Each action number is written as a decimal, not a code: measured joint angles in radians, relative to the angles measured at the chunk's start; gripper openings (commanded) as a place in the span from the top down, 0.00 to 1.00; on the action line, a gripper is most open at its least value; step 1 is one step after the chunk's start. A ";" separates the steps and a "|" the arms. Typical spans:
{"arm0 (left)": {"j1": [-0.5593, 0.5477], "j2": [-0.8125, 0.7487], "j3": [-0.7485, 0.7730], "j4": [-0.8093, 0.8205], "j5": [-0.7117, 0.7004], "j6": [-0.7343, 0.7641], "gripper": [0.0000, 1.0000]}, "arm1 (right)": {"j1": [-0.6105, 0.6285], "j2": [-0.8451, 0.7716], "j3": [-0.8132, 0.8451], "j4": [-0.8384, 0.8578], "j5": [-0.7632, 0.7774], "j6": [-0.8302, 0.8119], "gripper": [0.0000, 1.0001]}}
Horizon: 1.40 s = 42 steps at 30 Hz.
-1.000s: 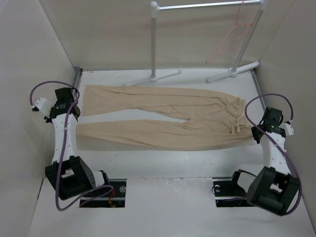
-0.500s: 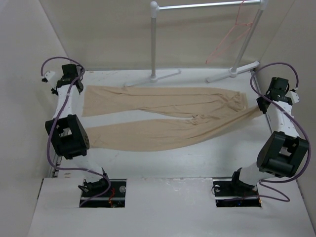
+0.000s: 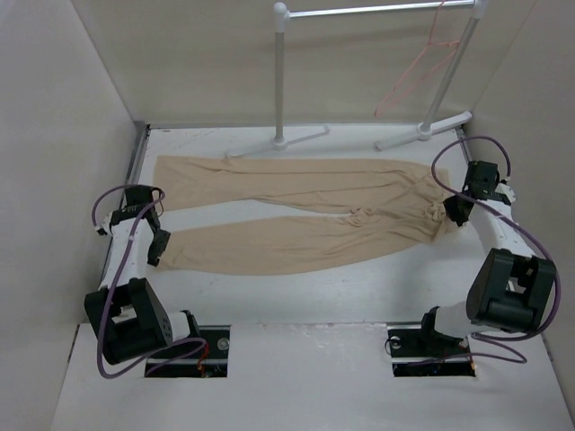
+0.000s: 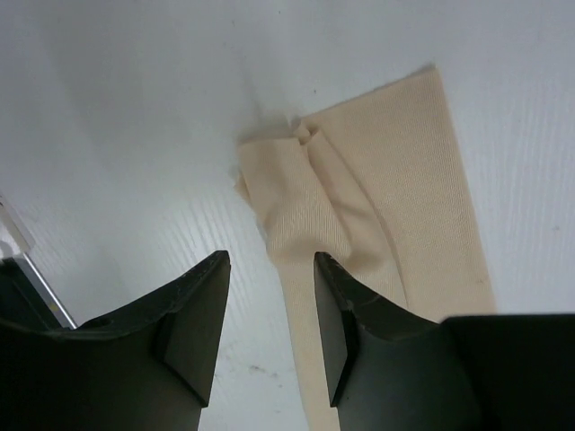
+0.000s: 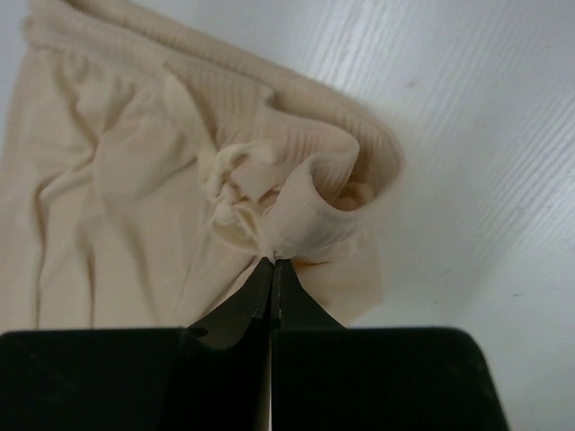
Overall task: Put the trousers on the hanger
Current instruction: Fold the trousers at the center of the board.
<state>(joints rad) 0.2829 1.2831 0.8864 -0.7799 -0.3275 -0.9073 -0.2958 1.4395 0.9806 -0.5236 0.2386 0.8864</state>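
Note:
The beige trousers (image 3: 296, 193) lie flat across the table, legs to the left and waist to the right. My left gripper (image 3: 159, 244) hangs open over the cuff end of the near leg. In the left wrist view that gripper (image 4: 269, 269) straddles the edge of the crumpled cuff (image 4: 305, 180) without pinching it. My right gripper (image 3: 448, 212) is shut on a bunched fold of the waistband; its closed tips (image 5: 272, 262) pinch the cloth (image 5: 135, 180). The pinkish-red wire hanger (image 3: 422, 63) hangs from the rack at the back right, apart from both grippers.
A white tube garment rack (image 3: 280, 81) stands at the back, its feet (image 3: 422, 130) on the table just beyond the trousers. Side walls close in the table on the left and right. A metal rail (image 4: 18, 260) shows at the left edge of the left wrist view.
My left gripper opened and let go of the near leg's cuff, which now lies crumpled. Both arms swung to the far side and came back. The waist end shifted left and bunched.

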 measured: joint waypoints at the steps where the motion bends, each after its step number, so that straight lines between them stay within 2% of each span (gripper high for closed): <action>1: 0.000 -0.018 -0.010 -0.005 0.009 -0.014 0.60 | 0.010 -0.017 0.000 0.002 -0.009 0.000 1.00; 11: -0.002 -0.030 -0.130 -0.016 0.068 -0.085 0.65 | 0.023 -0.210 -0.121 0.010 -0.063 0.000 0.99; 23: 0.000 -0.055 -0.210 0.165 0.133 -0.107 0.64 | 0.033 -0.227 -0.179 0.015 -0.109 -0.002 0.99; 34: -0.004 -0.025 -0.220 0.269 0.151 -0.128 0.90 | 0.061 -0.203 -0.179 0.023 -0.135 -0.005 0.98; 42: -0.006 -0.043 -0.220 0.267 0.149 -0.128 1.00 | 0.061 -0.203 -0.179 0.024 -0.138 -0.008 0.98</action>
<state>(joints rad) 0.2768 1.2396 0.6666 -0.5129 -0.1783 -1.0351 -0.2344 1.2369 0.8013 -0.4992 0.1005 0.8787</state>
